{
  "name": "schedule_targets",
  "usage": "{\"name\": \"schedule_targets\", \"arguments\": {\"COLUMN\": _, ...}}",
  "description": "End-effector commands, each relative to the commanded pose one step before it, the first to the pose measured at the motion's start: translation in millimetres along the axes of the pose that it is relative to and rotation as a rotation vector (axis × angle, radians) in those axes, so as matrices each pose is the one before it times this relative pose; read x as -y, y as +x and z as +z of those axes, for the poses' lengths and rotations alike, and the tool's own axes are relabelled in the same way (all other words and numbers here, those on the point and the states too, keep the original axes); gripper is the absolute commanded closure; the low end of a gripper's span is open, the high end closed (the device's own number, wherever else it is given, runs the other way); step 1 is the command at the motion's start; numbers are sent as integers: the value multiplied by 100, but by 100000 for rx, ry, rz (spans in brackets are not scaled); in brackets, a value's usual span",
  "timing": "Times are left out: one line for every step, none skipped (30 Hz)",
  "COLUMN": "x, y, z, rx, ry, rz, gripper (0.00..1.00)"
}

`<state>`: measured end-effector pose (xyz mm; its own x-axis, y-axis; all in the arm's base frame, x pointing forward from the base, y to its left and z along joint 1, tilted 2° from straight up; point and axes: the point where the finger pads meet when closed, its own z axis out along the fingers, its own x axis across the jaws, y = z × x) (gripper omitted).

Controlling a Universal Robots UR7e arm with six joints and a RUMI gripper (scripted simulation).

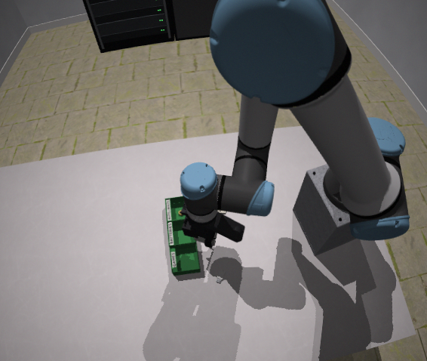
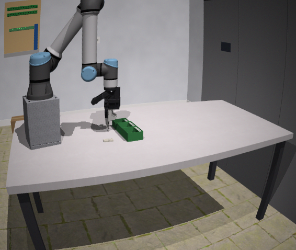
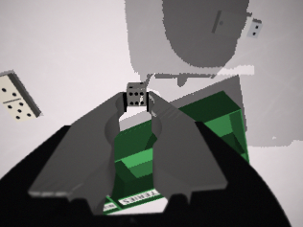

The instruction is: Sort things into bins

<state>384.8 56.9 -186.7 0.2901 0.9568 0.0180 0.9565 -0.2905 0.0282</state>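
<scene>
My gripper [image 1: 210,245] [image 2: 108,129] [image 3: 136,93] is shut on a grey die with black pips [image 3: 136,93], low at the table top beside the bins; whether the die touches the table I cannot tell. A second die [image 1: 219,279] [image 3: 255,29] lies on the table in the arm's shadow. A cream domino [image 2: 107,139] [image 3: 15,99] lies flat on the table. The three joined green bins [image 1: 185,272] [image 2: 135,136] [image 3: 207,107] stand upright. The middle label reads BATTERIES and one end label reads GAMES; the other is unreadable. A small orange-ended thing [image 1: 180,212] shows in the unreadable-label bin, partly hidden by the arm.
The arm's grey base block [image 1: 308,215] [image 2: 43,123] stands on the white table [image 1: 70,248] [image 2: 196,128]. The bins' walls are close beside the fingers. The wrist hides part of the bins in the top view.
</scene>
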Motion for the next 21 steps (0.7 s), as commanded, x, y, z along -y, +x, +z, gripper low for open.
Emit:
{"name": "schedule_targets", "arguments": {"x": -39, "y": 2, "z": -1394, "rx": 2, "ry": -1, "rz": -3, "gripper": 100}}
{"name": "schedule_targets", "arguments": {"x": 0, "y": 0, "z": 0, "rx": 0, "ry": 0, "rz": 0, "gripper": 100}}
{"name": "schedule_targets", "arguments": {"x": -2, "y": 1, "z": -336, "rx": 0, "ry": 1, "rz": 0, "gripper": 100}}
{"name": "schedule_targets", "arguments": {"x": 0, "y": 0, "z": -333, "rx": 0, "ry": 0, "rz": 0, "gripper": 100}}
{"name": "schedule_targets", "arguments": {"x": 0, "y": 0, "z": -333, "rx": 0, "ry": 0, "rz": 0, "gripper": 100}}
{"name": "schedule_targets", "arguments": {"x": 0, "y": 0, "z": -333, "rx": 0, "ry": 0, "rz": 0, "gripper": 100}}
{"name": "schedule_targets", "arguments": {"x": 0, "y": 0, "z": -333, "rx": 0, "ry": 0, "rz": 0, "gripper": 100}}
{"name": "schedule_targets", "arguments": {"x": 0, "y": 0, "z": -333, "rx": 0, "ry": 0, "rz": 0, "gripper": 100}}
{"name": "schedule_targets", "arguments": {"x": -1, "y": 0, "z": -1, "rx": 0, "ry": 1, "rz": 0, "gripper": 100}}
{"name": "schedule_targets", "arguments": {"x": -1, "y": 0, "z": -1, "rx": 0, "ry": 1, "rz": 0, "gripper": 100}}
{"name": "schedule_targets", "arguments": {"x": -1, "y": 0, "z": -1, "rx": 0, "ry": 0, "rz": 0, "gripper": 100}}
{"name": "schedule_targets", "arguments": {"x": 0, "y": 0, "z": -1, "rx": 0, "ry": 0, "rz": 0, "gripper": 100}}
{"name": "schedule_targets", "arguments": {"x": 0, "y": 0, "z": -1, "rx": 0, "ry": 0, "rz": 0, "gripper": 100}}
{"name": "schedule_targets", "arguments": {"x": 0, "y": 0, "z": -1, "rx": 0, "ry": 0, "rz": 0, "gripper": 100}}
{"name": "schedule_targets", "arguments": {"x": 0, "y": 0, "z": 0, "rx": 0, "ry": 0, "rz": 0, "gripper": 100}}
{"name": "schedule_targets", "arguments": {"x": 0, "y": 0, "z": 0, "rx": 0, "ry": 0, "rz": 0, "gripper": 100}}
{"name": "schedule_targets", "arguments": {"x": 2, "y": -1, "z": 8, "rx": 0, "ry": -2, "rz": 0, "gripper": 100}}
{"name": "schedule_targets", "arguments": {"x": 0, "y": 0, "z": 0, "rx": 0, "ry": 0, "rz": 0, "gripper": 100}}
{"name": "schedule_targets", "arguments": {"x": 0, "y": 0, "z": 0, "rx": 0, "ry": 0, "rz": 0, "gripper": 100}}
{"name": "schedule_targets", "arguments": {"x": -1, "y": 0, "z": -5, "rx": 0, "ry": 1, "rz": 0, "gripper": 100}}
{"name": "schedule_targets", "arguments": {"x": 0, "y": 0, "z": -1, "rx": 0, "ry": 0, "rz": 0, "gripper": 100}}
